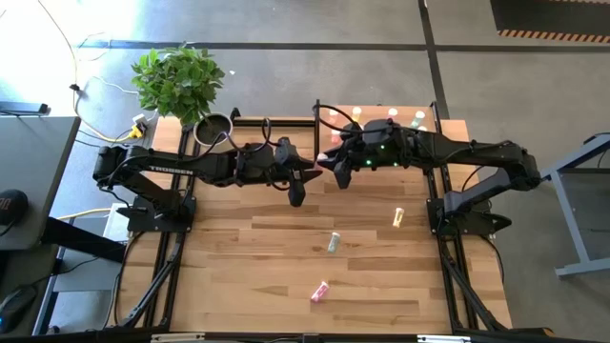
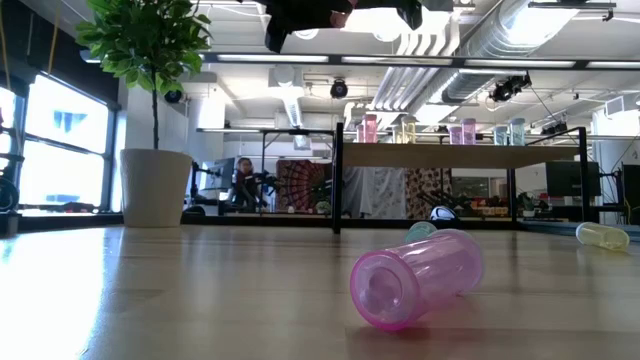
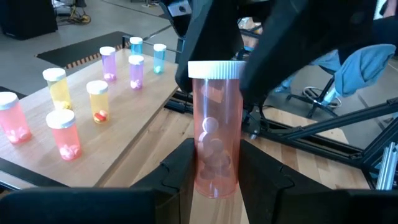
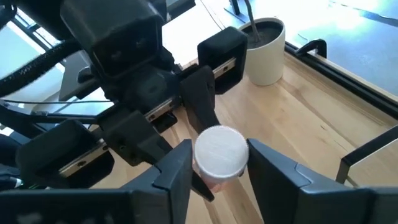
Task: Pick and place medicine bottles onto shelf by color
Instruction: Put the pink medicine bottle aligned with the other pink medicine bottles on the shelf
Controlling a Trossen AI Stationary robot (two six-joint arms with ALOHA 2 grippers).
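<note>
A translucent pink-orange bottle (image 3: 216, 124) with a white cap and round pills inside stands upright in the air between my two grippers, above the table's far middle (image 1: 324, 159). My left gripper (image 3: 217, 171) is shut on its lower part. My right gripper (image 4: 219, 165) comes from the other side and is still open around its cap. The light-wood shelf (image 3: 134, 127) lies just beyond and bears several upright bottles in pink, yellow, purple and blue. Three more bottles lie on their sides on the table: yellow (image 1: 399, 217), pale green (image 1: 334, 243) and pink (image 1: 319, 291). My left gripper pinches the bottle's lower body (image 3: 205, 171) between its two fingers, one on each side. The bottle stands upright in the hold, cap up, clear of the table. My right gripper has its two fingers on opposite sides of the white cap (image 4: 219, 149). The fingers (image 4: 177, 168) come roughly level from the table's right side.
A potted plant (image 1: 178, 81) and its white pot (image 1: 213, 129) stand at the table's far left, near my left arm. The shelf (image 1: 355, 129) has a black frame. In the low view the pink bottle (image 2: 415, 278) lies nearest, open end toward the camera.
</note>
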